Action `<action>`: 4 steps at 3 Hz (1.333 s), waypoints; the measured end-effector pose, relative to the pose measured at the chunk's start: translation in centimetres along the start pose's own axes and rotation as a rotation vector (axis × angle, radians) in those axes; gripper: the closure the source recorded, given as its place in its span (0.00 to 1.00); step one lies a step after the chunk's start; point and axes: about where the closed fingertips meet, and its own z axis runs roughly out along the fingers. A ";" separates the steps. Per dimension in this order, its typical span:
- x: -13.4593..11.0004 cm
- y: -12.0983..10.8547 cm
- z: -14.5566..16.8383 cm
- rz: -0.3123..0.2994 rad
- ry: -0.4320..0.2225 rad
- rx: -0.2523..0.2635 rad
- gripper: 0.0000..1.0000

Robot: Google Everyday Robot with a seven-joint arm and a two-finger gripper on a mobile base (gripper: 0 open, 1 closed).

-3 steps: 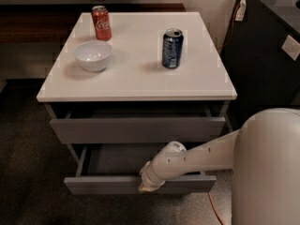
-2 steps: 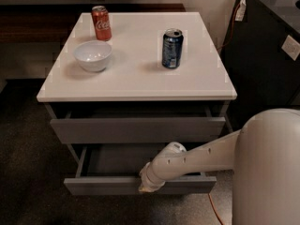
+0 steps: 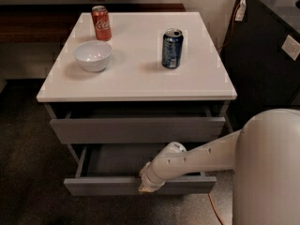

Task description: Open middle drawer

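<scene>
The middle drawer [image 3: 117,185] stands pulled out below the white-topped cabinet, its flat grey front strip well forward and its grey inner tray [image 3: 119,159] showing. My white arm reaches in from the lower right. My gripper [image 3: 146,187] is at the top edge of the drawer's front strip, a little right of its middle. The gripper's tip is in view. The taller top drawer front [image 3: 138,129] sits above, slightly out from the cabinet. The bottom drawer is hidden under the open one.
On the white cabinet top [image 3: 136,86] stand a red cola can [image 3: 101,23], a white bowl [image 3: 93,55] and a blue can [image 3: 172,48]. A dark cabinet [image 3: 267,55] stands at the right, with an orange cable [image 3: 213,205] on the dark floor.
</scene>
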 end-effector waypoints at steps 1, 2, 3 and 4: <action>-0.1 0.3 0.0 0.000 -0.003 -0.004 0.68; -1.0 2.8 -0.1 0.002 -0.024 -0.037 0.86; -0.9 2.8 -0.1 0.002 -0.024 -0.037 1.00; -1.7 4.9 -0.2 0.004 -0.045 -0.066 1.00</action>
